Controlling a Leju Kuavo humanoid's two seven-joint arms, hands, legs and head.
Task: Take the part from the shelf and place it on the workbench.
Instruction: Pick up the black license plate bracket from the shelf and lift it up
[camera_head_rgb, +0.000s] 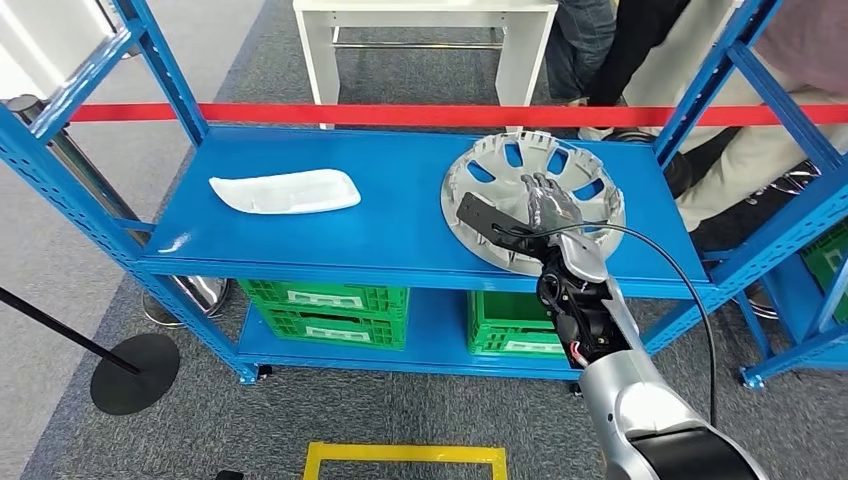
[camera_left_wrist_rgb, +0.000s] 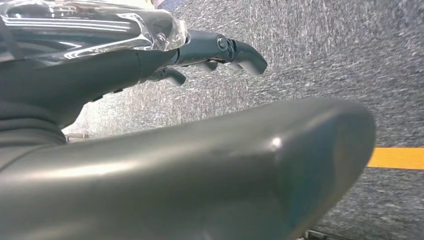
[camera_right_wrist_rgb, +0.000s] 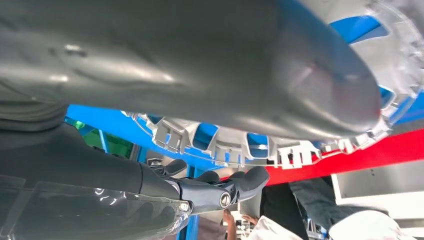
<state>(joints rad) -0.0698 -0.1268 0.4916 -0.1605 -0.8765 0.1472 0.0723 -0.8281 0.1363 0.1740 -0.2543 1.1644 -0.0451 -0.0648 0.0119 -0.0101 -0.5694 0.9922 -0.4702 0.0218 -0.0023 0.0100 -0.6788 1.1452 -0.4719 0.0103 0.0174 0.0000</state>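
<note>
The grey wheel cover (camera_head_rgb: 533, 203) lay flat, inner side up, on the blue shelf (camera_head_rgb: 400, 215) at its right end, spanning from near the back edge almost to the front edge. The right hand (camera_head_rgb: 552, 212) rested over the middle of the cover with its fingers (camera_head_rgb: 548, 190) stretched forward side by side; whether they gripped a spoke or only lay on it could not be told. In the right wrist view the ribbed rim of the wheel cover (camera_right_wrist_rgb: 235, 145) ran between the thick thumb and the dark fingers (camera_right_wrist_rgb: 220, 187).

A white plastic part (camera_head_rgb: 286, 190) lay near the left end of the same shelf, well apart from the cover. Green crates (camera_head_rgb: 325, 310) stood on the lower level. A red tape (camera_head_rgb: 400, 114) ran across behind the rack, with a white table (camera_head_rgb: 420, 40) and people's legs (camera_head_rgb: 600, 50) beyond it. A black cable (camera_head_rgb: 690, 290) looped from the right arm past the front edge.

The left hand (camera_left_wrist_rgb: 200, 55) hung over grey carpet (camera_left_wrist_rgb: 325, 55) beside a yellow floor line (camera_left_wrist_rgb: 397, 157), fingers lightly curled and apart, holding nothing.
</note>
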